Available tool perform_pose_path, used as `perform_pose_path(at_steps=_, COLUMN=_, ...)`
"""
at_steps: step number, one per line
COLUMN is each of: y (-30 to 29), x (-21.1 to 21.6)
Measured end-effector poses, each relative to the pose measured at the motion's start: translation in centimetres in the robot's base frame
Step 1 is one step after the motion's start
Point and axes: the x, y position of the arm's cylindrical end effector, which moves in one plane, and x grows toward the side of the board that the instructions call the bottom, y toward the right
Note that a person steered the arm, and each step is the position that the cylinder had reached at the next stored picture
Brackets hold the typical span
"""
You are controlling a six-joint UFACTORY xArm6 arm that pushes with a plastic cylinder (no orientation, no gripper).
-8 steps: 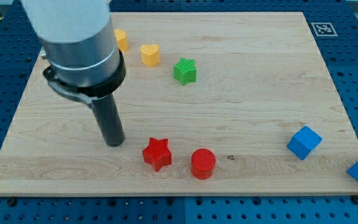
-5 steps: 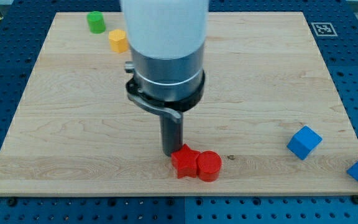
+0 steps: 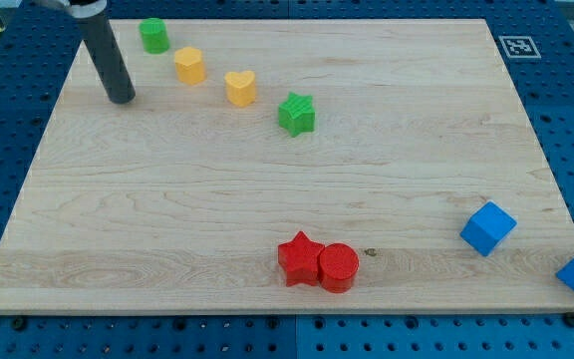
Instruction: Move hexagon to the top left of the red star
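Risk lay ahead — tip (image 3: 121, 99) stood left of yellow hexagon block (image 3: 189, 66), far from red star block (image 3: 300, 258); no pincer showed — glancing pushes could scatter neighbours.

A single camera looked down at an oblique angle from beyond the bottom edge of the wooden surface (image 3: 267, 179), facing its far edge. It stood far enough back to take in nearly the whole board.

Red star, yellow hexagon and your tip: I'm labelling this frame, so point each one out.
red star (image 3: 300, 258), camera view, on its top face.
yellow hexagon (image 3: 189, 65), camera view, on its top face.
my tip (image 3: 122, 99), camera view, at the rod's very end, left of the hexagon.
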Motion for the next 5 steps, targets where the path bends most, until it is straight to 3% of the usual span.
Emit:
perform_pose_path(at_steps=2, y=0.3, x=-5.5)
perform_pose_path(at_steps=5, y=12.5, x=-5.3)
